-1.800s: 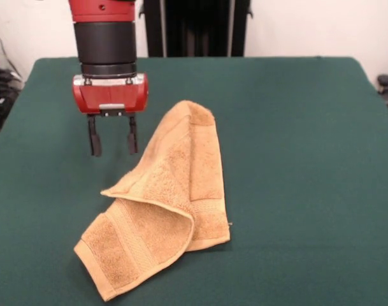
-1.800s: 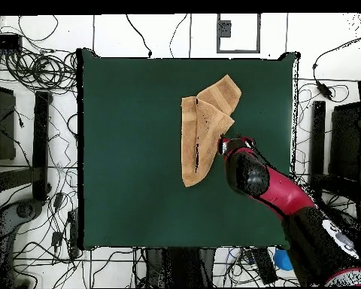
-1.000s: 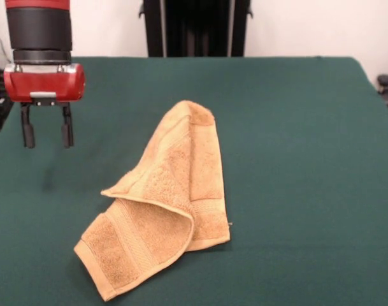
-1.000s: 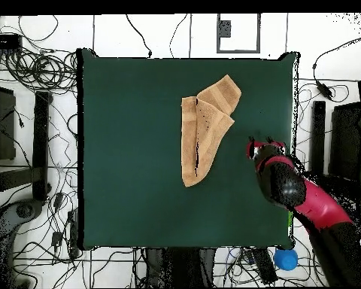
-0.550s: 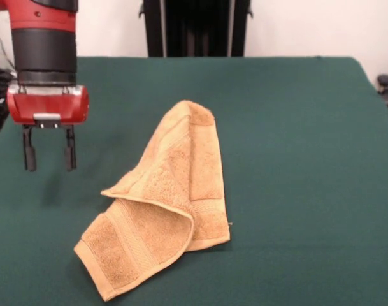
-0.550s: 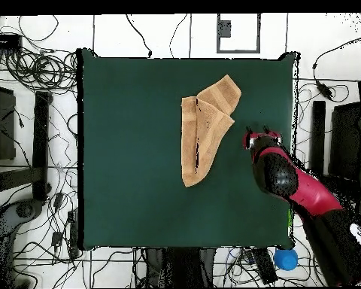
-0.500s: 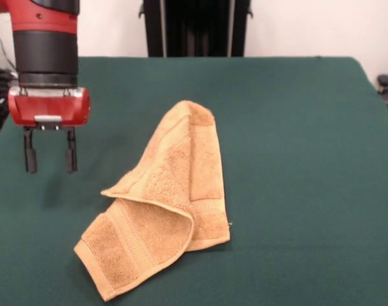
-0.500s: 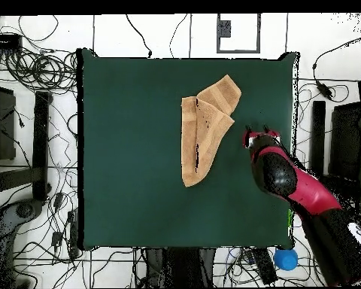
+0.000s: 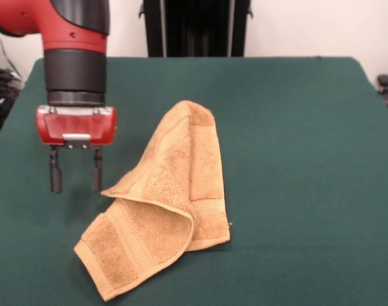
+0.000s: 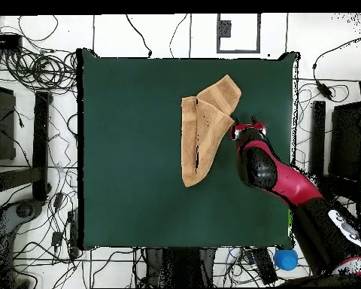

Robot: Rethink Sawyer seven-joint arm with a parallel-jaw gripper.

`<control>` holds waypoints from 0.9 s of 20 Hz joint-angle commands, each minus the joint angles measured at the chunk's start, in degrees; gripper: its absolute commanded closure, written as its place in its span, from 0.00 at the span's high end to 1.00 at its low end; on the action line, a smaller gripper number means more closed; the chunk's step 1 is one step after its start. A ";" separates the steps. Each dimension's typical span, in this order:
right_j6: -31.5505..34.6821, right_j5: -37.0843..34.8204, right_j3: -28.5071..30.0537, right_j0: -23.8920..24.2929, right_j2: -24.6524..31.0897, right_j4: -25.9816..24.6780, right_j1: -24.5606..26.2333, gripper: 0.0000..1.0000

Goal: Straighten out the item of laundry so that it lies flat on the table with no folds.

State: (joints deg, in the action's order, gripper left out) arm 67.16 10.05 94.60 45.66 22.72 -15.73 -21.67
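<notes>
The orange-tan towel (image 9: 171, 191) lies folded on the green table (image 9: 295, 159), with one flap turned over itself and a striped corner pointing to the near left. It also shows in the overhead view (image 10: 206, 128) near the table's middle. My gripper (image 9: 74, 178) hangs open and empty just left of the towel's left corner, close above the cloth. In the overhead view my gripper (image 10: 246, 125) is right of the towel.
A black stand (image 9: 194, 29) stands behind the far table edge. Cables and stands (image 10: 33, 98) lie around the table on the floor. A blue ball (image 10: 286, 260) lies off the table's corner.
My gripper has moved back toward the towel from the table's side edge and has come lower. It stays open. The towel has not moved.
</notes>
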 commanded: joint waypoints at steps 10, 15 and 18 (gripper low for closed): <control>13.29 -11.65 2.96 0.28 13.18 7.58 2.54 1.00; 12.08 -13.76 2.86 1.31 15.49 8.38 3.82 1.00; 10.75 -16.32 2.78 1.95 16.69 8.83 4.61 1.00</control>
State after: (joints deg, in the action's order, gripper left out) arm 67.17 3.40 94.58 49.05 31.68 -10.48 -19.71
